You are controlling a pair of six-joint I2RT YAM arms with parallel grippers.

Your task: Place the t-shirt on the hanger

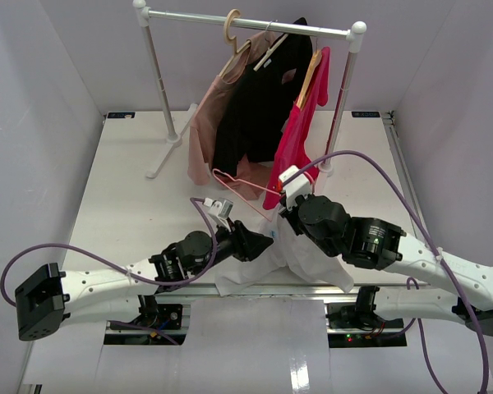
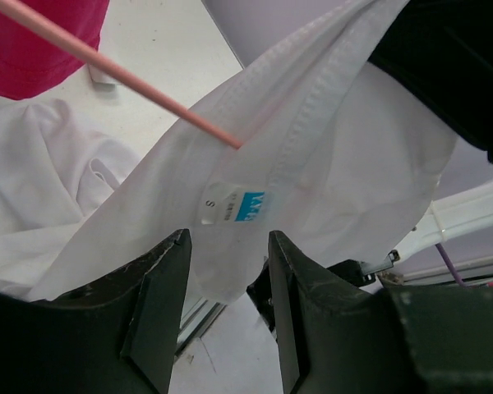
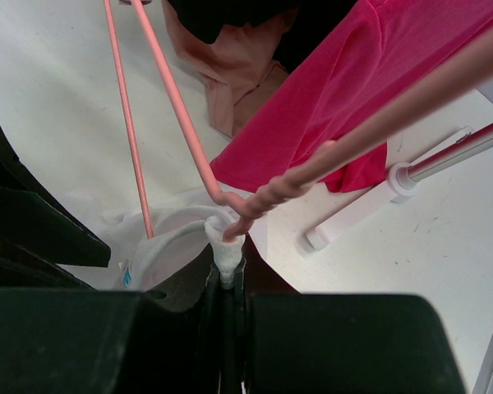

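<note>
The white t-shirt (image 1: 308,256) hangs bunched between my two grippers near the table's front edge. The thin pink hanger (image 1: 240,185) slants above the table into the shirt. My right gripper (image 3: 228,264) is shut on a pinch of the t-shirt's collar (image 3: 227,246), right under the hanger's twisted neck (image 3: 267,195). In the left wrist view a hanger arm (image 2: 115,70) runs into the neck opening beside the size label (image 2: 240,205). My left gripper (image 2: 228,240) is open, with a loose fold of the t-shirt (image 2: 329,172) hanging at its tips.
A white clothes rack (image 1: 246,20) stands at the back. It carries a dusty-pink garment (image 1: 207,123), a black shirt (image 1: 259,107) and a red shirt (image 1: 300,135) on wooden hangers. Its foot (image 1: 166,156) and right post (image 1: 338,111) stand on the table.
</note>
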